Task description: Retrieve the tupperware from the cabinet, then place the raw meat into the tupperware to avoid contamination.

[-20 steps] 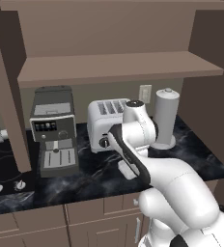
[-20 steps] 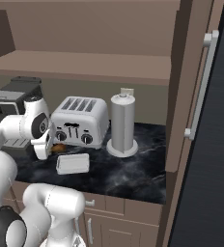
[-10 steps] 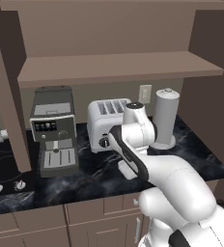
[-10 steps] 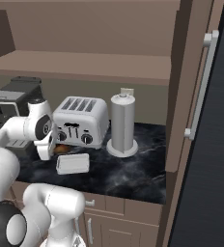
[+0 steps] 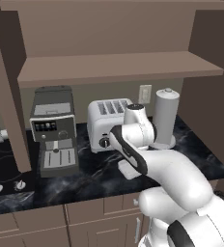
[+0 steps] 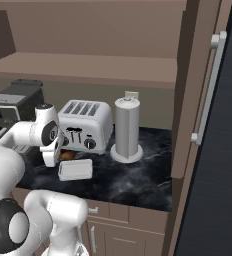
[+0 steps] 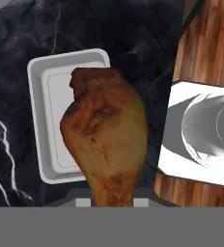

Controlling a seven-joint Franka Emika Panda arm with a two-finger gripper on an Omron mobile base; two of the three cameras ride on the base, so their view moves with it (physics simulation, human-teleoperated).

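The raw meat (image 7: 106,137), an orange-brown drumstick, fills the middle of the hand view with my gripper (image 7: 111,197) shut on its narrow end; the fingertips show on either side of that end. Beneath it and slightly to the left lies the tupperware (image 7: 44,120), a shallow white container, empty, on the black marble counter. In the right base view the meat (image 6: 68,155) hangs just above the far left edge of the tupperware (image 6: 75,170), in front of the toaster. A corner of the tupperware (image 5: 127,169) shows under my arm. The cabinet (image 5: 119,67) stands open, its shelf bare.
A silver toaster (image 6: 85,125) and a tall grey cylinder (image 6: 127,127) stand close behind the tupperware. A coffee machine (image 5: 53,130) is to the left, with stove knobs (image 5: 7,185) beyond. The open cabinet door (image 6: 208,100) with its bar handle hangs at the right.
My hand has shifted slightly toward the tupperware with the meat still held. Nothing else has moved.
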